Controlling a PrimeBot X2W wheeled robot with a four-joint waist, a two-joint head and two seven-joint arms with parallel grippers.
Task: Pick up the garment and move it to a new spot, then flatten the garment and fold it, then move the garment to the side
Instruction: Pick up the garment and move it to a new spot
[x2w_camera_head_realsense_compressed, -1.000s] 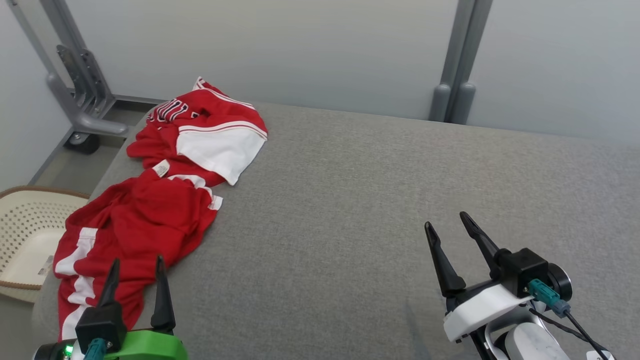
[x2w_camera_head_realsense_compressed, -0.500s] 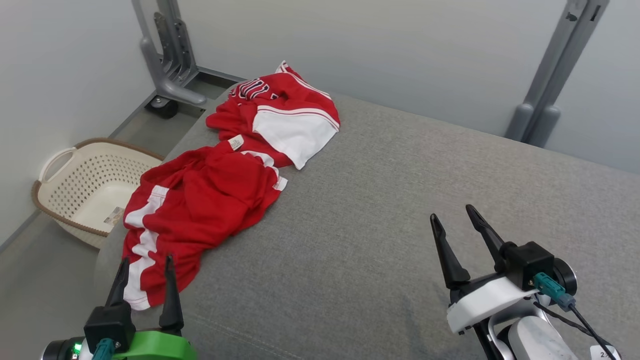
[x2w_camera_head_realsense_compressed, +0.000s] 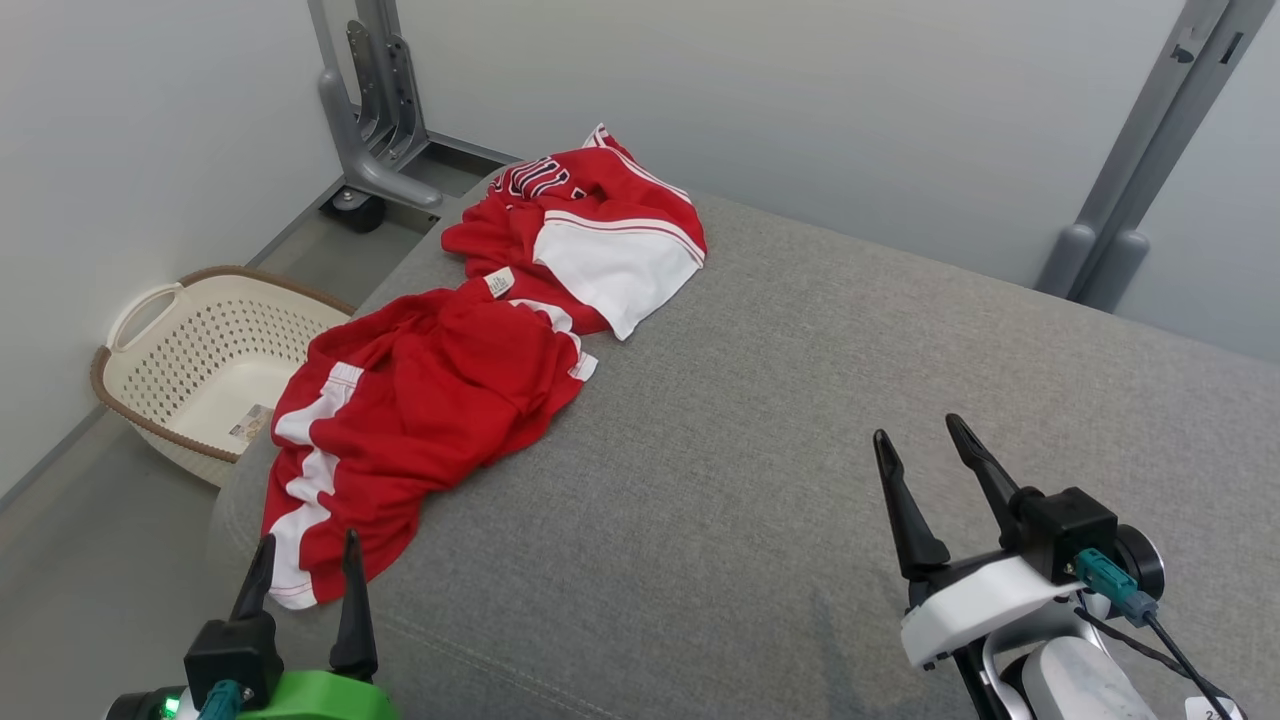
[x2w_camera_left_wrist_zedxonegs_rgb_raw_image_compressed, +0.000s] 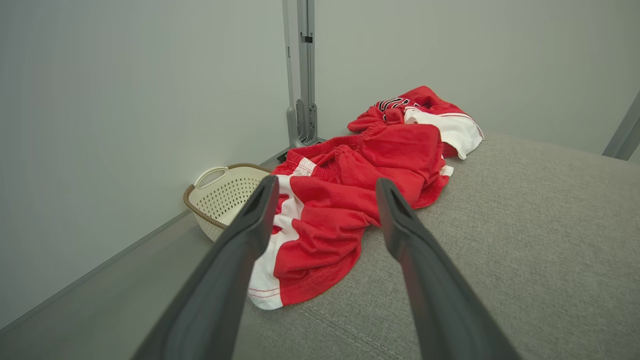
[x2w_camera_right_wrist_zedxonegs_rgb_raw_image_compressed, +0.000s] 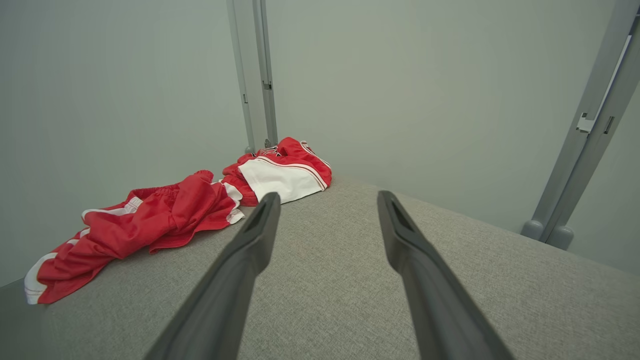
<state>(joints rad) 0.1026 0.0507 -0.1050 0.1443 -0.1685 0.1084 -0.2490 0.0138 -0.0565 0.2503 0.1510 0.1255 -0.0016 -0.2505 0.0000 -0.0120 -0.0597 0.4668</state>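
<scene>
On the left edge of the grey fabric surface (x2w_camera_head_realsense_compressed: 820, 380): crumpled red-and-white sports garment (x2w_camera_head_realsense_compressed: 440, 400), long axis 7 to 1 o'clock.
Near hem just beyond wide-open left gripper (x2w_camera_head_realsense_compressed: 309, 538) at 12 o'clock, perhaps overhanging; wide-open right gripper (x2w_camera_head_realsense_compressed: 916, 428) well apart.

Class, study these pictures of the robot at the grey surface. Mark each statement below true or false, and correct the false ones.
1. The crumpled red and white fabric garment lies on the grey cloth-covered surface. True.
2. The left gripper is shut on the garment. False: it is open and holds nothing.
3. The cream perforated plastic basket stands on the floor beside the surface. True.
4. The right gripper touches the garment. False: it is open, apart from the garment, above bare grey surface.
</scene>
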